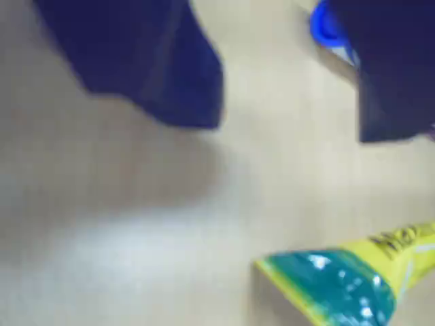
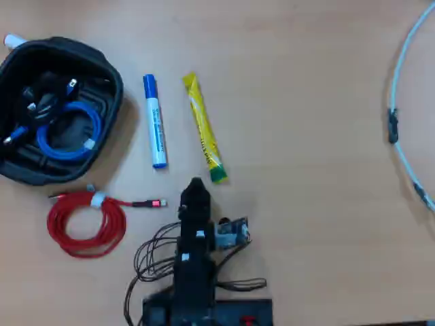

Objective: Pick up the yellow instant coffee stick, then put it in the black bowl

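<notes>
My jaws stand apart with nothing between them, my gripper [image 2: 196,185] just beside the green end of the stick [image 2: 204,128], which lies flat on the table [image 2: 306,136]. From the stick, the marker [image 2: 154,121] lies just left in the overhead view, the bowl [image 2: 109,78] farther left, holding cables

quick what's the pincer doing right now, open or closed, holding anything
Pincer: open, holding nothing; in the wrist view bare table shows between its two dark fingers, and the yellow instant coffee stick lies on the table ahead of it.
</notes>
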Action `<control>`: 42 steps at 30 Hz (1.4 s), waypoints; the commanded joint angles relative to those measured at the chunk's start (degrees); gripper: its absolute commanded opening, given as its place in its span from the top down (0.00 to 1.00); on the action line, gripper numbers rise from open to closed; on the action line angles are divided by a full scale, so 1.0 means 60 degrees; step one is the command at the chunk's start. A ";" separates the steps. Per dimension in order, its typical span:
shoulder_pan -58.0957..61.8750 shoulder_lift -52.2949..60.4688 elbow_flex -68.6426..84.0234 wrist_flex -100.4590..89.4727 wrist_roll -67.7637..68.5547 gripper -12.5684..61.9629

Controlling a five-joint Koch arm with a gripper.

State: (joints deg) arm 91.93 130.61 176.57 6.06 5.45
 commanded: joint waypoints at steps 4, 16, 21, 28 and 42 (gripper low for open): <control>0.0000 0.0908 0.0688 0.0439 0.0146 0.58; -0.0015 0.0908 0.0630 0.0469 0.0146 0.58; -0.0293 0.0908 -0.0190 0.0864 0.0146 0.58; -0.1274 0.0879 -0.4263 0.5449 0.0103 0.58; -0.2197 -0.1538 -1.0488 0.9653 0.0410 0.58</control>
State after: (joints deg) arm 79.01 125.16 119.97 61.96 5.45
